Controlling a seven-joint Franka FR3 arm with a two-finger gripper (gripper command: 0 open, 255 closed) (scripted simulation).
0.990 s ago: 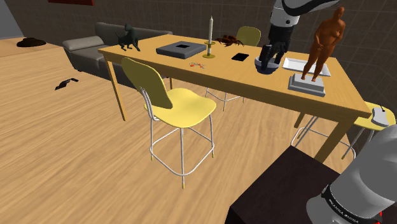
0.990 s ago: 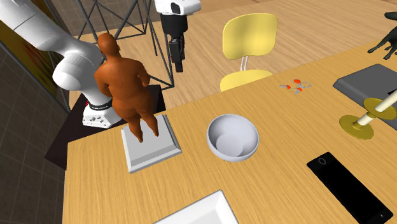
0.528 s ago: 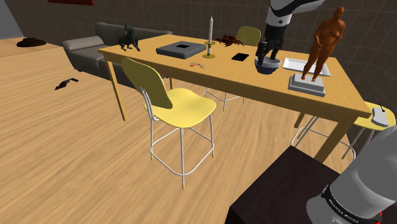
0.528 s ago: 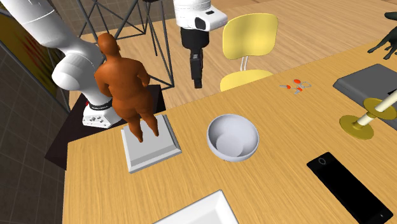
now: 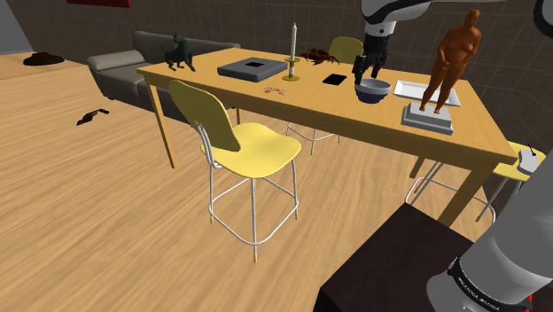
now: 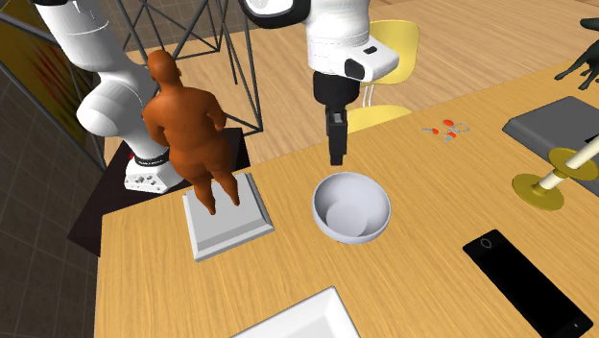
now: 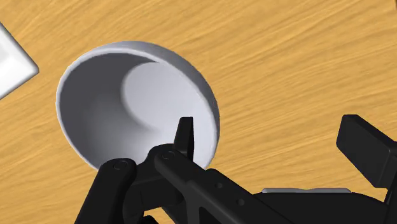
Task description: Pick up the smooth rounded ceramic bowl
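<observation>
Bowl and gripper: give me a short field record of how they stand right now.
target: pale grey rounded bowl, upright, empty, on the wooden table
gripper: black two-finger gripper, open, pointing down
alignment: one finger over the bowl's inside near its rim, the other over bare table outside
contact: none visible; bowl not held
neighbours: brown human figurine on a grey square base; white tray; both apart from the bowl

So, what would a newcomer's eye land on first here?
The brown human figurine on its grey base, standing tall on the wooden table. Beside it sits a pale grey bowl, with the open black gripper hanging just over its rim. A yellow chair stands at the table's long side.
</observation>
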